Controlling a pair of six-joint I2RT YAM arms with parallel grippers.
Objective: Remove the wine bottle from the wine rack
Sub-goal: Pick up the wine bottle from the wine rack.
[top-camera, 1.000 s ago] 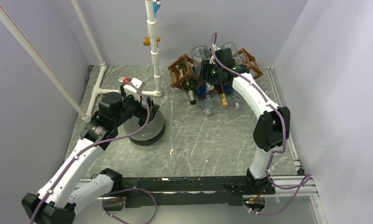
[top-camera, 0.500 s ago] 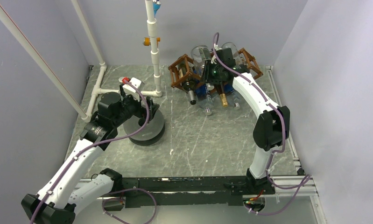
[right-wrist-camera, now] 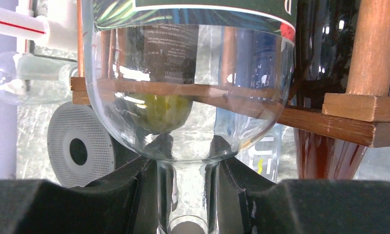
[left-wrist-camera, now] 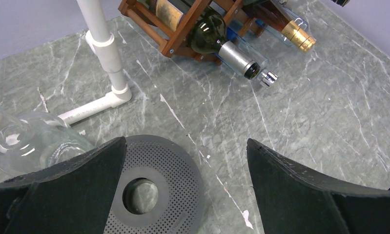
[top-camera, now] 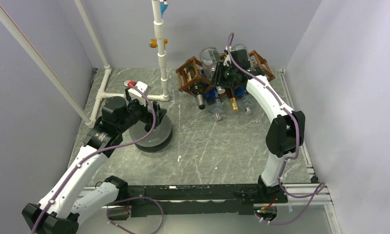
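The brown wooden wine rack point(top-camera: 190, 75) stands at the back of the table with several bottles in its cells. It also shows at the top of the left wrist view point(left-wrist-camera: 183, 24). My right gripper point(right-wrist-camera: 188, 195) is shut on the neck of a clear glass wine bottle point(right-wrist-camera: 188, 97) with a green label, held against the rack's wooden bars point(right-wrist-camera: 359, 117). In the top view that gripper point(top-camera: 224, 73) is at the rack's upper middle. My left gripper point(left-wrist-camera: 185, 185) is open and empty above a dark grey perforated disc point(left-wrist-camera: 183, 180), far from the rack.
A dark bottle with a silver neck point(left-wrist-camera: 232, 51) and a gold-capped bottle point(left-wrist-camera: 297, 35) stick out of the rack's front. A white pipe stand point(top-camera: 161, 58) stands left of the rack. A clear bottle point(left-wrist-camera: 27, 141) stands by the pipe's foot. Walls close in behind and on both sides.
My right gripper has closed on the clear bottle's neck. The left arm has not moved.
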